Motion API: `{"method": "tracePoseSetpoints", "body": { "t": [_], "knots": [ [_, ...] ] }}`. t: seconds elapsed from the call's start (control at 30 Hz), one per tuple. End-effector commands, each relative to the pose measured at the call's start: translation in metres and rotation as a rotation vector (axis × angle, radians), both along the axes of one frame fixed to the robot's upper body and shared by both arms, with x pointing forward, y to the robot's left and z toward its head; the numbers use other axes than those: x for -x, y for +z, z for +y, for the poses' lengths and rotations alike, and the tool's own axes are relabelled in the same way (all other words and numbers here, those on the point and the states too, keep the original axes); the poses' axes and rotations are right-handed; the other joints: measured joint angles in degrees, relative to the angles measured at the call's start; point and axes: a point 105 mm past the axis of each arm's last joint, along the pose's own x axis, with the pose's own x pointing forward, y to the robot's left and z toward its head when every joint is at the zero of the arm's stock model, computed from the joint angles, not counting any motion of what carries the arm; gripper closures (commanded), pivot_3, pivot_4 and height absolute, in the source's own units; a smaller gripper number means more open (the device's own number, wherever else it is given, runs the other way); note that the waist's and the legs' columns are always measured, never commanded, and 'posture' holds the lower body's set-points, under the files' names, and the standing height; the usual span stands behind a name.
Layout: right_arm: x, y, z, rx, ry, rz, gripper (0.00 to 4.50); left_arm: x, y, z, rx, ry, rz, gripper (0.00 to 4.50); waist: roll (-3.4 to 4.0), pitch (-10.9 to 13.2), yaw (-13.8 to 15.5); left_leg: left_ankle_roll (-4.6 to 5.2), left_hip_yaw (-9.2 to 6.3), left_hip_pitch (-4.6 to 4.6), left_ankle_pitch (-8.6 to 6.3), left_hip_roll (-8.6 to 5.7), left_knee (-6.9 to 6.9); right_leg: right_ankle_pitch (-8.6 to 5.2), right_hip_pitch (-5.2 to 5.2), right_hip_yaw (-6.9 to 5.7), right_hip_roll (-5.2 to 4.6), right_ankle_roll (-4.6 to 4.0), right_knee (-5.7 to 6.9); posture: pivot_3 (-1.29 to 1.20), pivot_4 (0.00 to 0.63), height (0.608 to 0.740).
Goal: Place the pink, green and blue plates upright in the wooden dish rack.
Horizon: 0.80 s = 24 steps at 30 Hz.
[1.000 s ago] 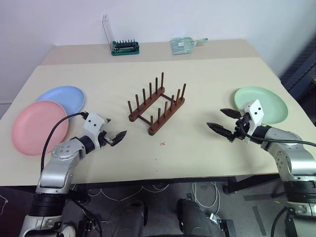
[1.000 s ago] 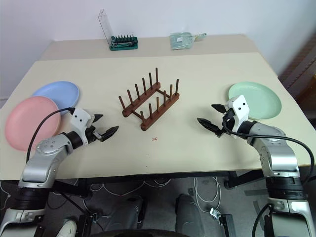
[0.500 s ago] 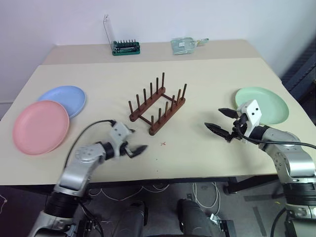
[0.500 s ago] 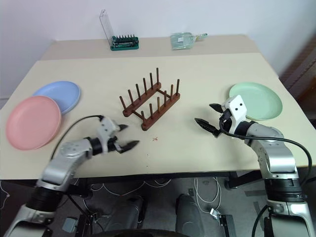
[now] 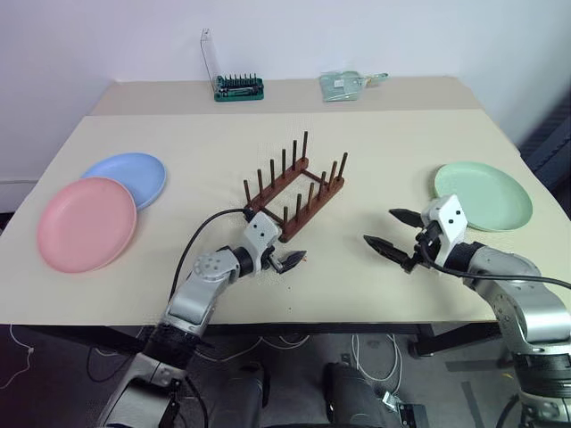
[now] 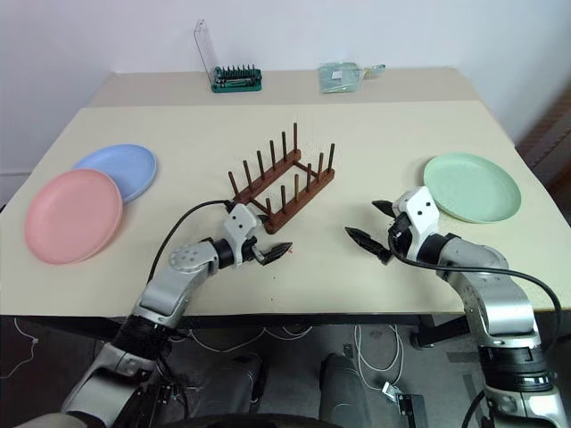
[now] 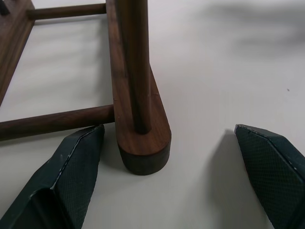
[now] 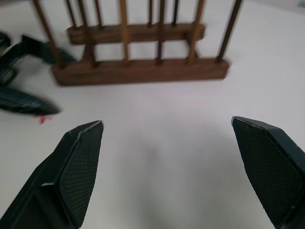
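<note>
1. Left eye view: the dish rack point(image 5: 294, 190) stands empty mid-bench, angled; no plate in it yet.
2. The pink plate point(image 5: 86, 223) lies flat near the bench's point(image 5: 268, 134) left edge, with the blue plate point(image 5: 128, 178) just behind it; their rims overlap, though which one is on top is unclear. The green plate point(image 5: 483, 194) lies flat at the far right, well apart from the rack.
3. The left tool point(image 5: 284, 259) is released, fingers spread wide, holding nothing. It sits low at the rack's near end. In the left wrist view the near end of one base rail point(image 7: 143, 138) lies between the two fingers point(image 7: 71, 176), no visible contact.
4. Likely reason: bracing or nudging the rack so the slots face a better way before loading. That is a guess.
5. The right tool point(image 5: 393, 234) is released too, empty, hovering over bare bench between the rack and the green plate, pointing toward the rack.
6. A green toolkit case point(image 5: 238, 86) and a clear bag point(image 5: 343, 85) sit at the back edge, out of the way.
7. Risk: the rack looks light and could slide if pushed.
</note>
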Motion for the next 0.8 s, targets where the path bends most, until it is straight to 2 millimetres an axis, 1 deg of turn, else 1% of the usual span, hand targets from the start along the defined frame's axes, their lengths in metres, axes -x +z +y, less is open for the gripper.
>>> {"method": "tracePoseSetpoints", "body": {
  "t": [0.03,0.07,0.17,0.23,0.3,0.37,0.47,0.53,0.6,0.7,0.77,0.8],
  "knots": [
    [0.002,0.016,0.002,-0.006,-0.007,-0.066,0.0,-0.002,-0.012,-0.003,-0.007,0.008,0.04,0.85,0.03,-0.02,0.03,0.0,0.0,0.02,0.0,0.0,0.01,-0.01,0.02,0.0,0.0,0.02,0.0,0.0,0.15,0.74],
    [0.002,0.015,0.001,-0.006,-0.009,-0.066,0.0,-0.002,-0.012,-0.003,-0.006,0.006,0.038,1.27,0.03,-0.02,0.01,0.0,-0.01,0.03,0.0,0.0,0.02,-0.03,0.04,-0.01,0.0,0.04,0.01,0.0,0.15,0.74],
    [0.002,0.015,0.002,-0.007,-0.015,-0.068,0.0,-0.003,-0.013,0.001,-0.018,0.004,0.023,2.84,0.05,-0.03,-0.04,0.03,-0.01,0.04,-0.02,0.0,0.02,-0.06,0.05,0.0,0.0,0.08,0.0,0.0,0.15,0.74],
    [0.002,0.015,0.003,-0.008,-0.016,-0.069,0.0,-0.004,-0.012,0.001,-0.014,0.004,0.022,3.68,0.07,-0.04,-0.04,0.04,-0.02,0.04,-0.02,0.0,0.02,-0.06,0.05,-0.01,0.0,0.08,0.01,0.0,0.15,0.74],
    [0.002,0.015,0.004,-0.009,-0.016,-0.069,0.0,-0.006,-0.012,0.002,-0.012,0.002,0.021,3.74,0.13,-0.08,-0.04,0.04,-0.01,0.05,-0.03,-0.02,0.02,-0.07,0.07,0.0,-0.02,0.09,0.0,0.0,0.15,0.74],
    [0.002,0.013,0.004,-0.011,-0.016,-0.068,0.0,-0.002,-0.005,-0.006,0.003,-0.083,0.011,3.74,0.14,-0.09,-0.02,0.04,-0.02,0.06,-0.03,-0.02,0.02,-0.07,0.07,0.0,-0.02,0.09,0.0,0.0,0.15,0.74],
    [0.0,0.011,0.005,-0.016,-0.014,-0.065,0.0,0.009,0.004,-0.015,-0.013,-0.27,-0.013,3.74,0.14,-0.09,-0.06,0.04,-0.02,0.06,-0.03,-0.03,0.02,-0.07,0.07,-0.01,-0.01,0.1,0.0,0.0,0.15,0.74],
    [0.0,0.01,0.006,-0.016,-0.014,-0.064,0.0,0.012,0.005,-0.013,-0.03,-0.354,-0.009,3.74,0.14,-0.08,-0.06,0.06,-0.01,0.05,-0.04,-0.03,0.01,-0.08,0.07,-0.01,-0.01,0.1,-0.01,0.0,0.15,0.74],
    [-0.001,0.009,0.007,-0.016,-0.015,-0.063,0.0,0.01,0.002,-0.007,-0.074,-0.39,-0.009,3.74,0.14,-0.08,-0.03,0.06,-0.02,0.04,-0.04,-0.04,0.01,-0.08,0.07,-0.01,-0.01,0.1,-0.01,0.0,0.15,0.74],
    [0.0,0.008,0.007,-0.016,-0.017,-0.062,0.0,0.006,0.004,-0.001,-0.078,-0.415,-0.017,3.74,0.14,-0.08,-0.12,0.06,-0.02,0.04,-0.04,-0.04,0.01,-0.08,0.06,-0.01,-0.01,0.1,-0.01,0.0,0.15,0.74],
    [0.001,0.007,0.007,-0.016,-0.02,-0.061,0.0,-0.001,0.003,0.004,-0.089,-0.381,-0.014,2.7,0.14,-0.08,-0.14,0.06,-0.03,0.04,-0.04,-0.03,0.0,-0.08,0.06,-0.01,-0.01,0.11,0.0,0.0,0.15,0.74],
    [0.001,0.006,0.006,-0.015,-0.023,-0.06,0.0,-0.003,0.002,0.007,-0.093,-0.366,-0.007,2.27,0.14,-0.08,-0.14,0.06,-0.04,0.04,-0.04,-0.03,0.0,-0.08,0.06,-0.01,-0.01,0.11,0.0,0.0,0.15,0.74]
  ]
}}
